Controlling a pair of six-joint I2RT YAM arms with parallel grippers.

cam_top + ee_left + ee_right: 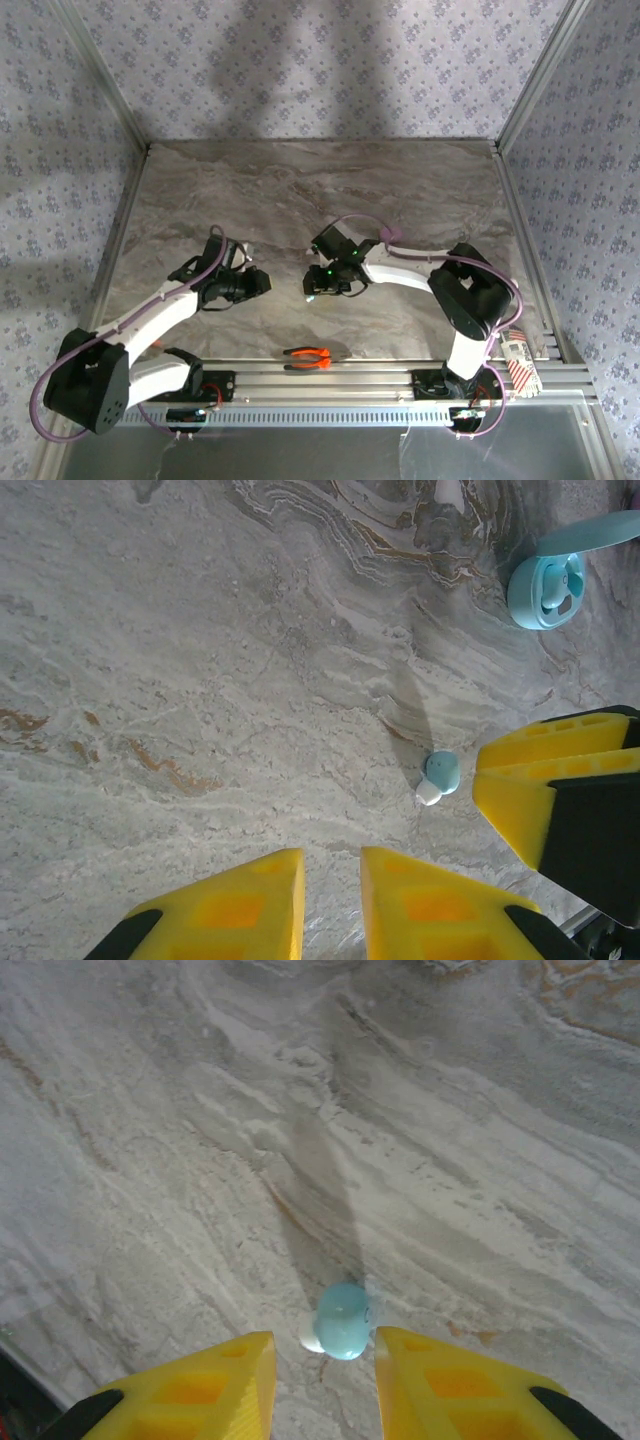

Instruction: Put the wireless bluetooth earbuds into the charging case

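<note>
Just before the right hand (322,1355) lies the teal earbud (343,1320), case (548,585) apart.

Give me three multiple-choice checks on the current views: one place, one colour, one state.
1. Where is the teal earbud? A in the charging case; B on the table at the right gripper's fingertips; C lifted off the table.
2. What colour is the charging case? A teal; B orange; C black.
3. The case lid is: A shut; B swung open; C missing.
Key: 1 B, the right wrist view shows it lying on marble between the yellow fingers; 2 A, teal in the left wrist view; 3 B, the case's inside is exposed.
</note>
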